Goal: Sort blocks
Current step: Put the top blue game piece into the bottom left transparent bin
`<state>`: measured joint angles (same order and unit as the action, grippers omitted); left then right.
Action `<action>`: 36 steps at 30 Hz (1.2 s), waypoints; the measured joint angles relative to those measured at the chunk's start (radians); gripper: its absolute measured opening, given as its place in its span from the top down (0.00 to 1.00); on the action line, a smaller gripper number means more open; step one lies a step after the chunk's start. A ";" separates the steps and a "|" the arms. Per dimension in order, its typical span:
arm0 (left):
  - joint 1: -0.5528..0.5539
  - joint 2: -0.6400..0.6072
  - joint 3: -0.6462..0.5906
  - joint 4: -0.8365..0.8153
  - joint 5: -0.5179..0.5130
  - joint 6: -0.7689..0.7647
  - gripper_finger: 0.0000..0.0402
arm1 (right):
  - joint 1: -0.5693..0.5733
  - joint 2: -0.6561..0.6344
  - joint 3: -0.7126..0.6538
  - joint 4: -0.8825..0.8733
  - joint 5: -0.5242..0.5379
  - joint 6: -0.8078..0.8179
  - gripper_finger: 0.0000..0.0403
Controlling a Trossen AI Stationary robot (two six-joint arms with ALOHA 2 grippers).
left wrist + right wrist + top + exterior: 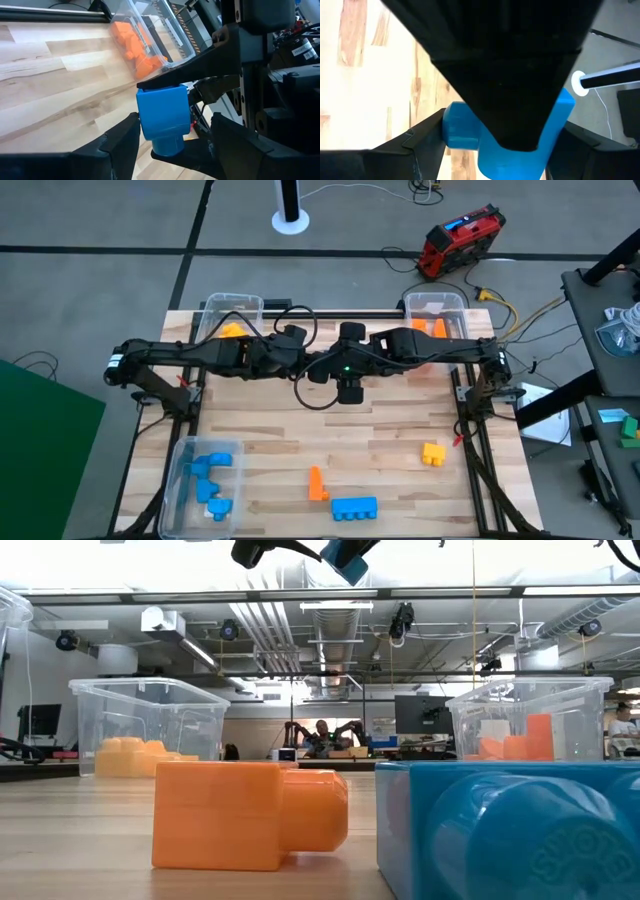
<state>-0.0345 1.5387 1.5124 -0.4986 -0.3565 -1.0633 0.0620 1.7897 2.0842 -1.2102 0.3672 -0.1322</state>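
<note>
A small blue block (162, 117) hangs high above the table's middle, where both arms meet. My right gripper (505, 145) is shut on it. My left gripper (175, 135) stands open around the same block, one finger (122, 142) close beside it and the other finger (235, 142) well apart from it. I cannot tell whether the near finger touches. In the low view the block (350, 560) shows at the top edge. On the near part of the table lie a yellow block (432, 453), an orange block (317, 484) and a blue block (354, 507). My right gripper pinches the blue block between its two fingers, on two opposite sides. One finger (200, 65) lies over the squared body (162, 92) and the other under the round stud end (167, 147). The fingers come level from the table's right. The block is lifted clear.
Three clear bins stand on the table: far left (232, 302) with yellow blocks, far right (435, 302) with orange blocks, near left (190, 448) with blue blocks. The low view shows the orange block (250, 815) and the blue block (510, 830) close to the camera.
</note>
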 joint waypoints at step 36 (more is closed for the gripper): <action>-0.014 0.001 -0.002 -0.007 0.035 0.018 0.68 | -0.017 0.001 0.000 0.013 0.000 -0.001 0.34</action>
<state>-0.0490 1.5398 1.5108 -0.5057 -0.3211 -1.0449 0.0451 1.7908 2.0842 -1.1969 0.3672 -0.1336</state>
